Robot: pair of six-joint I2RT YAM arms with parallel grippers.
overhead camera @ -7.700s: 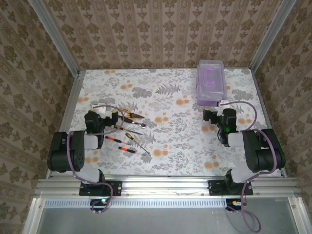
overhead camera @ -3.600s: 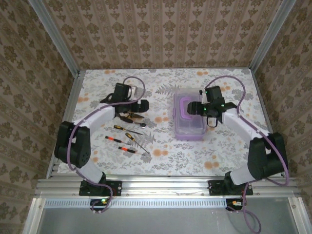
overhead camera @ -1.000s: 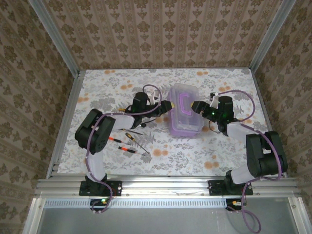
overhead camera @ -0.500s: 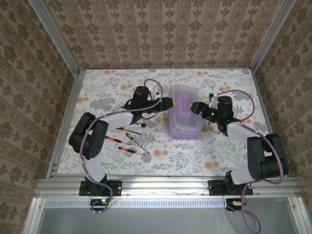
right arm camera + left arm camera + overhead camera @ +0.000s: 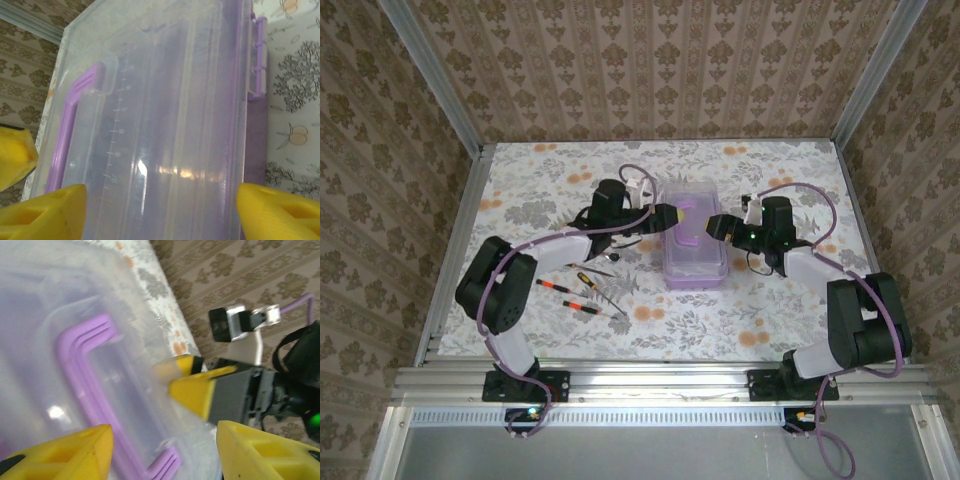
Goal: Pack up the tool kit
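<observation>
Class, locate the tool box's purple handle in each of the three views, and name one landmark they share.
Top external: purple handle near the centre of the picture.
Left wrist: purple handle left of centre, running diagonally.
Right wrist: purple handle at the left, slanting.
Shared landmark: the clear lid under it.

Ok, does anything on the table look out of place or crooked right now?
Nothing looks spilled or broken. The purple box sits roughly square mid-table with its clear lid on. The one untidy spot: the screwdrivers lie loose at differing angles on the table left of it.
</observation>
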